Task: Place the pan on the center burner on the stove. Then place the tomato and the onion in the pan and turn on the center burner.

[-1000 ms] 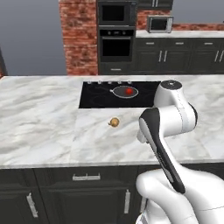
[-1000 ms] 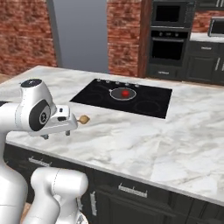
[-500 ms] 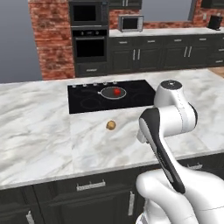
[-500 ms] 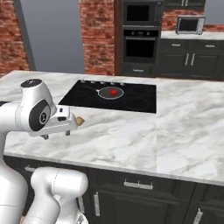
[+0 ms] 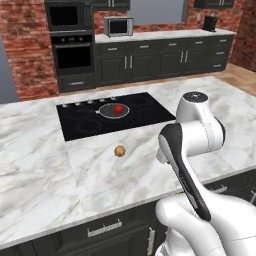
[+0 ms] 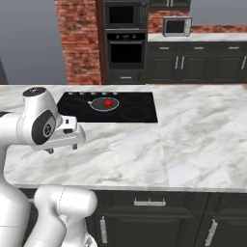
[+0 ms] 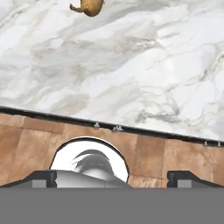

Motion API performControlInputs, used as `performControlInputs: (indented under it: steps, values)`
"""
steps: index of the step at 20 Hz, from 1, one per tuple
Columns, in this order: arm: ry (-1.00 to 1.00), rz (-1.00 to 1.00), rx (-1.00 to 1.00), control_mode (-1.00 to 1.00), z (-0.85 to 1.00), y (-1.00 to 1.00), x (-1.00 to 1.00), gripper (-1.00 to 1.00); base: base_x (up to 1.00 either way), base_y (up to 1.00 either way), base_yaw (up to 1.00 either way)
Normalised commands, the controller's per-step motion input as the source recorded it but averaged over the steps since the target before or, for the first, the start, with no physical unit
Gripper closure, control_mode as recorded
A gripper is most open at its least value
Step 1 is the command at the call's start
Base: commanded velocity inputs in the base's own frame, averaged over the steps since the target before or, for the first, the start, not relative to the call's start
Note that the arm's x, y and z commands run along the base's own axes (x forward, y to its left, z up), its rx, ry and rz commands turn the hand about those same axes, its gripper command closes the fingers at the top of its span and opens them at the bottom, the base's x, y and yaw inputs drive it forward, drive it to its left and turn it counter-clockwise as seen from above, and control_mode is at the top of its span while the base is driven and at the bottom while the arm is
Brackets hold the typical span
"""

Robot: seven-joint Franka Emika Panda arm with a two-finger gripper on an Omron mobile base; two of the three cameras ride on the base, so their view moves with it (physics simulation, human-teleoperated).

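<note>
The pan (image 5: 111,112) sits on the center burner of the black stove (image 5: 145,114), with the red tomato (image 5: 118,108) inside it. From the right base view, pan (image 6: 100,104), tomato (image 6: 109,102) and stove (image 6: 137,110) show again. The tan onion (image 5: 119,151) lies on the marble in front of the cooktop, and it appears at the top of the hand view as well, onion (image 7: 89,6). My gripper (image 6: 61,148) hangs open and empty over the counter's front edge, well short of the onion. Its fingertips (image 7: 43,177) stand wide apart.
The marble island counter (image 5: 40,165) runs wide to both sides of the cooktop. Silver knobs (image 5: 95,101) line the stove's far edge. A wall oven (image 5: 67,55), a microwave (image 5: 118,26) and dark cabinets stand beyond the aisle. Wooden floor (image 7: 26,140) shows below the counter edge.
The whole picture has shifted in both base views, so the base has moved; the arm keeps its pose and the gripper stays open. Pan, tomato and onion lie where they were.
</note>
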Motion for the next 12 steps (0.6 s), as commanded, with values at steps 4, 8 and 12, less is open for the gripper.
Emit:
performControlInputs:
  steps: [4, 8, 12]
  values:
    - [0.04, -0.07, -0.02, -1.0, 0.0, 0.04, 0.01, -1.0, 0.13, 0.13, -0.22]
    - [0.07, -0.19, -0.03, -1.0, 0.0, 0.2, 0.0, -1.0, 0.0, 0.0, 0.0]
    - [0.0, 0.01, 0.0, -1.0, 0.0, 0.31, 0.0, -1.0, 0.0, 0.0, 0.0]
